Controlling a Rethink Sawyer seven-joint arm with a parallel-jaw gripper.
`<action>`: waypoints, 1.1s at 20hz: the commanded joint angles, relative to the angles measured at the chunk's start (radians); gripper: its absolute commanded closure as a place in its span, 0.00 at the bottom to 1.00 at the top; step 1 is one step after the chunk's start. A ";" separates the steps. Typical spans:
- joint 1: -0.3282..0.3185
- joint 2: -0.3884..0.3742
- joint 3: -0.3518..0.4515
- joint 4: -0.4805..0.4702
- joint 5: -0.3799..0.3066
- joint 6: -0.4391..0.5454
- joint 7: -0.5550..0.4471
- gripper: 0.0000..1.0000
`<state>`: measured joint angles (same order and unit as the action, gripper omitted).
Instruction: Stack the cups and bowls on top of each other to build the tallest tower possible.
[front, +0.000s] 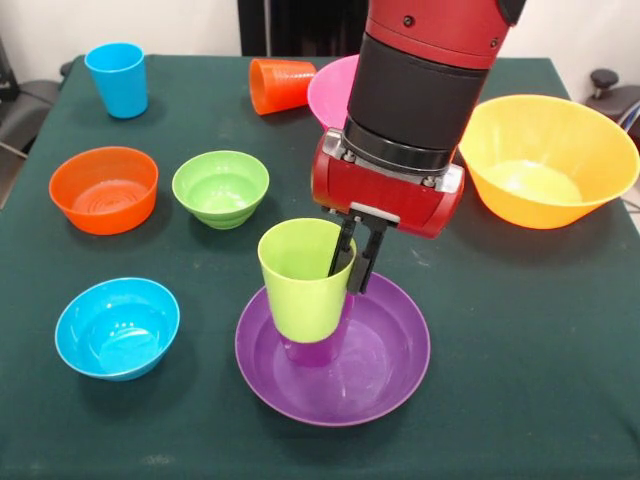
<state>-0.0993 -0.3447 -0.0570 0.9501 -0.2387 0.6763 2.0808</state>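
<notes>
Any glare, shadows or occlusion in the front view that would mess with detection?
Front view: even, soft lighting; faint shadows under the bowls. Mild sheen inside the purple bowl and yellow bowl, nothing blown out. The arm hides most of the pink bowl. The gripper, shut on the lime green cup, covers part of its rim. Focus is sharp throughout.

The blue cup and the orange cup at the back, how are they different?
The blue cup stands upright with its mouth up, while the orange cup lies on its side. The blue cup stands alone near the table's corner; the orange cup lies right beside the pink bowl. Both are small plastic tumblers, and the gripper holds neither.
</notes>
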 joint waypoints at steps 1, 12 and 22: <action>0.035 0.022 0.010 -0.039 0.038 0.121 0.133 1.00; 0.052 0.017 -0.025 -0.050 0.082 0.150 0.104 1.00; 0.067 0.019 -0.046 -0.123 0.117 0.251 0.078 1.00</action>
<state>-0.0533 -0.3272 -0.1384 0.8782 -0.1424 0.7741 2.0808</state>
